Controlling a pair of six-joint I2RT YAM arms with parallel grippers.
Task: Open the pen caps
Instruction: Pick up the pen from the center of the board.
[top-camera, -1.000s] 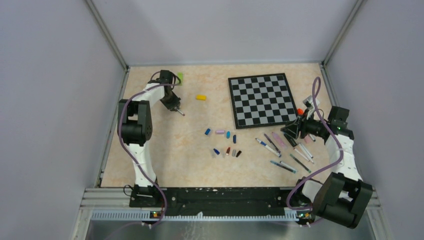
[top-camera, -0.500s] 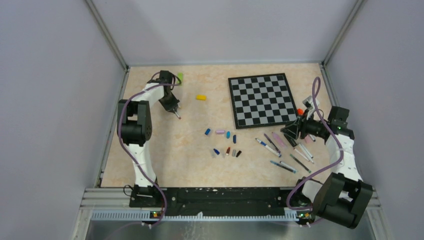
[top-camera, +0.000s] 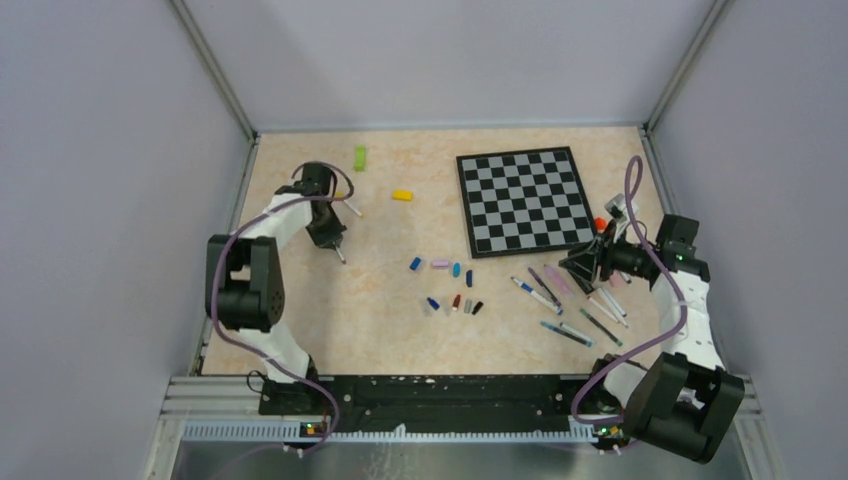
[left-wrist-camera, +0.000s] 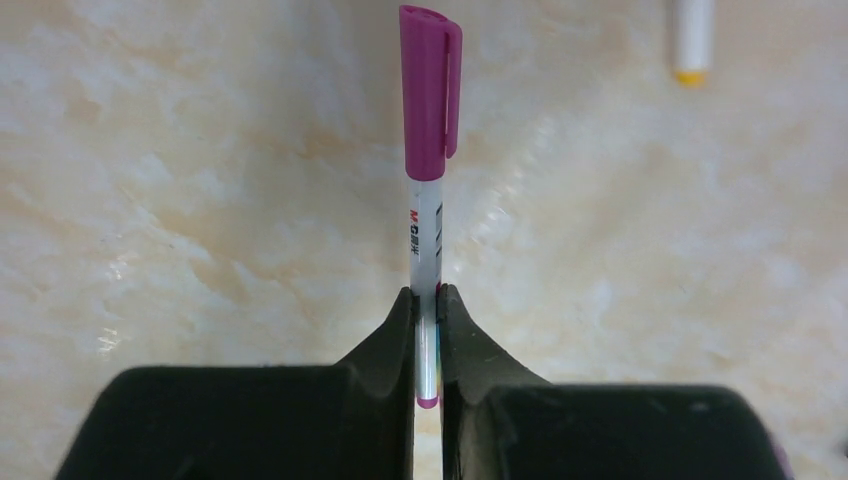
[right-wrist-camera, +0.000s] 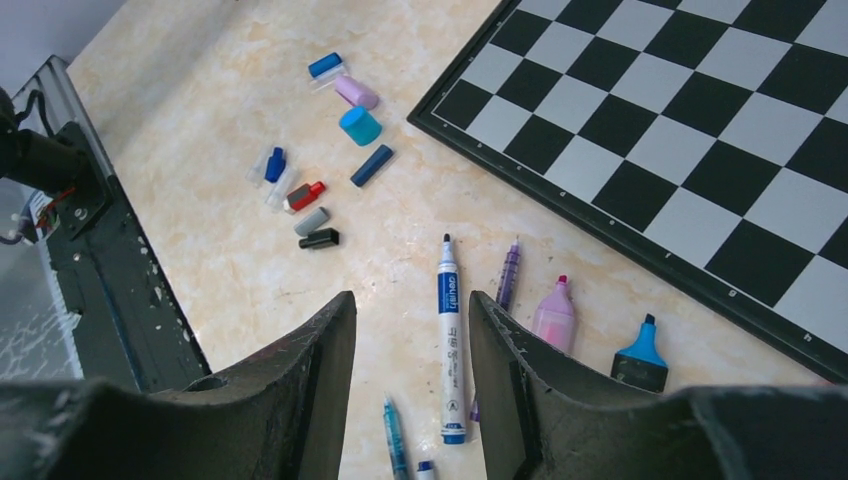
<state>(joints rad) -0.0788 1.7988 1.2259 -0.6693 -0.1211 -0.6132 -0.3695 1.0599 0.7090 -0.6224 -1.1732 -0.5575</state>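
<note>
Left gripper (left-wrist-camera: 427, 300) clamps the pen (left-wrist-camera: 428, 225) by its tail, purple cap (left-wrist-camera: 430, 90) pointing to 12 o'clock (exposed, likely for pulling); right gripper (right-wrist-camera: 410, 310) hangs open, empty.

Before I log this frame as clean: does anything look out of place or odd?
Nothing spilled or damaged. One stray: a white pen with a yellow end lies alone near the left gripper, which grips a purple-capped pen, far from the other pens on the right.
</note>
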